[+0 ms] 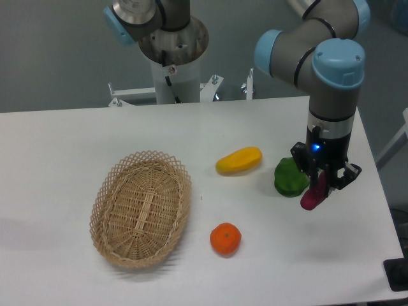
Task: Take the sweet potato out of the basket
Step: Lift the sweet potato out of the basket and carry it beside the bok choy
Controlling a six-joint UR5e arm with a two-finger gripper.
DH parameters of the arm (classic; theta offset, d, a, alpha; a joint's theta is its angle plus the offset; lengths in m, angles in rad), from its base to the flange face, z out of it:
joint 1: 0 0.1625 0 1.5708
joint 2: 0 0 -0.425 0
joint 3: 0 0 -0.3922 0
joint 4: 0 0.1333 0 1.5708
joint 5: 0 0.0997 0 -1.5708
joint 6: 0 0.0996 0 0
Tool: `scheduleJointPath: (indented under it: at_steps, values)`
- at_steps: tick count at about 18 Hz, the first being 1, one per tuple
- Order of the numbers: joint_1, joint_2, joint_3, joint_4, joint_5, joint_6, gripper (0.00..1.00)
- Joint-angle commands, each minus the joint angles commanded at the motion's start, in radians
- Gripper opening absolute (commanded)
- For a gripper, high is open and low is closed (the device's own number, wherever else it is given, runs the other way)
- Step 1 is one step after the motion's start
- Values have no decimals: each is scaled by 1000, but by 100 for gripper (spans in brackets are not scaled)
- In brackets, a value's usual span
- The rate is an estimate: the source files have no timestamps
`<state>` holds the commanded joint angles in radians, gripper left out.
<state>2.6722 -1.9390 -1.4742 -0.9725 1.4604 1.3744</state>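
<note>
No readable text, labels or numbers.

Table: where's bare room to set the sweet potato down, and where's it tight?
Free: the table left of and behind the basket; the front strip right of the orange. The basket itself looks empty. Tight: around the gripper, which holds the sweet potato right beside the green vegetable, with the yellow fruit close by.

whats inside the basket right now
Nothing shows inside the basket; only its bare woven floor is visible. The sweet potato is out of it, held in the gripper beside the green pepper. Nothing covers the basket's interior.
</note>
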Motion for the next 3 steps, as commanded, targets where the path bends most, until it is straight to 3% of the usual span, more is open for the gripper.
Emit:
scheduleJointPath:
  at_steps: [3]
  values:
    - [0,5,0,2,-2,-2,25]
